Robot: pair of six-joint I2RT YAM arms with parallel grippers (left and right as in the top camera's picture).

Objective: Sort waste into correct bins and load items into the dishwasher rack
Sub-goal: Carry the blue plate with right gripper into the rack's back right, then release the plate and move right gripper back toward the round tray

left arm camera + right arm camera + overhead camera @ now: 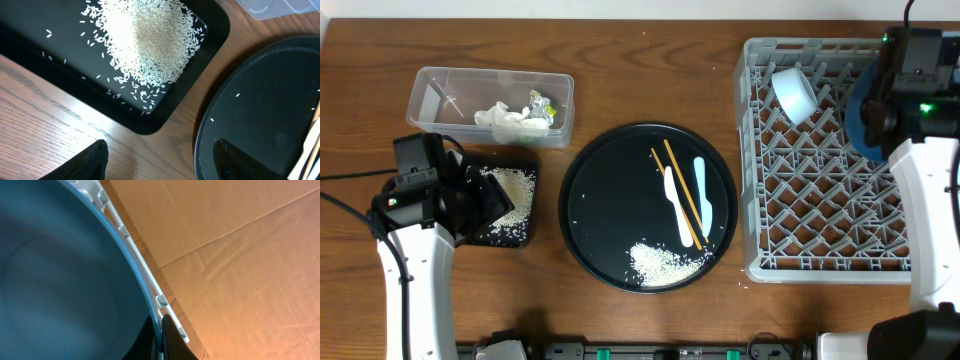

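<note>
2 fingers of the right gripper (pixel 161 332) are pinched tight on the thin rim of the dark-blue bowl (pixel 60 270), which is held on edge over the right side of the dishwasher rack (pixel 800 200). The bowl looks stiff, smooth and probably slippery, so the rim is the best hold. The left gripper (pixel 162 160) gapes wide and empty above the shallow black tray (pixel 150 127).

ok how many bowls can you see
2. A small white bowl sits in the dishwasher rack's far left corner; a dark-blue bowl is held in the air to its right, partly under the right arm, which may hide more.

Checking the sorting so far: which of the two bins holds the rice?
The shallow black tray, with a pile of rice in it. The clear tub holds the crumpled napkin and the wrapper instead.
</note>
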